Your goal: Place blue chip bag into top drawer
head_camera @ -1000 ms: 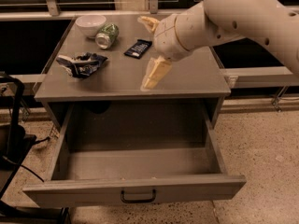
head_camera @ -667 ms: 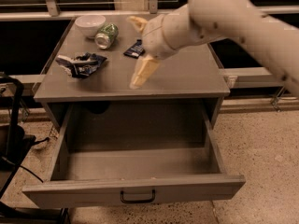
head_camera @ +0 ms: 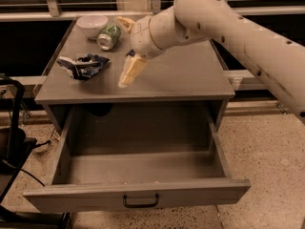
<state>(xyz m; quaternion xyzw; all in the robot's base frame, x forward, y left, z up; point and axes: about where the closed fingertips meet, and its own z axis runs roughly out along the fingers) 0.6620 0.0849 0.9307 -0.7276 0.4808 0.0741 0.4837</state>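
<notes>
The blue chip bag (head_camera: 83,65) lies crumpled on the left of the grey cabinet top (head_camera: 190,75). My gripper (head_camera: 121,51) hovers over the cabinet top just right of the bag. Its fingers are spread wide and hold nothing: one fingertip (head_camera: 125,79) points down at the front, the other (head_camera: 124,22) is at the back near the can. The top drawer (head_camera: 138,197) is pulled fully out below. Its inside is bare, and its black handle (head_camera: 140,202) sits at the centre of the front panel.
A white bowl (head_camera: 92,25) and a green can (head_camera: 108,36) on its side stand at the back left of the cabinet top. My arm (head_camera: 224,27) reaches in from the right, above the top. A black stand (head_camera: 12,123) with cables is on the floor at left.
My gripper has moved left across the cabinet top towards the chip bag and now covers the dark bar packet. The bag and drawer have not moved.
</notes>
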